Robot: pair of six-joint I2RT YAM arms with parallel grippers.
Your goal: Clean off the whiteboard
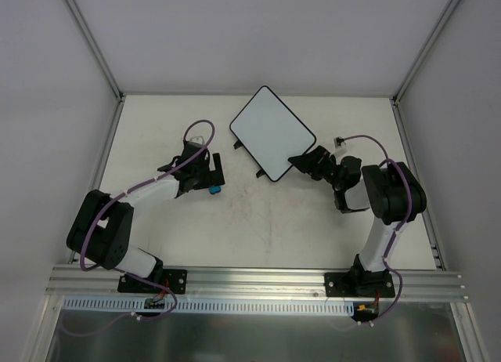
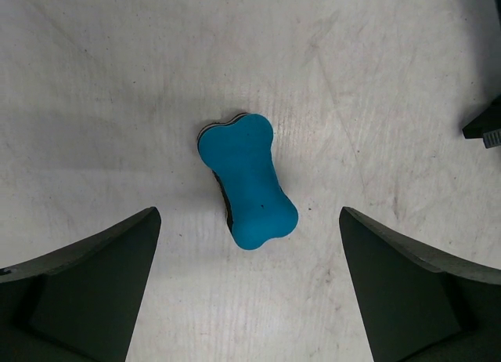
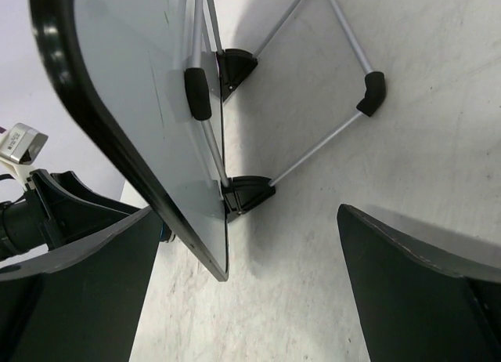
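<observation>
Take the board (image 1: pixel 272 132), likely light, stiff and tippy, by its rim: your right gripper (image 1: pixel 304 160) straddles it unclosed, left gripper (image 1: pixel 211 179) gapes empty.

Left arm (image 1: pixel 117 225) and right arm (image 1: pixel 389 197): black joint housings were joined by white links, and purple cables (image 1: pixel 153 183) were looped along both. Black base plates (image 1: pixel 153 281) were bolted onto the aluminium rail (image 1: pixel 258 280). Matte dark wedge-shaped fingers (image 2: pixel 94 291) were fitted to the left gripper (image 2: pixel 249 215).
</observation>
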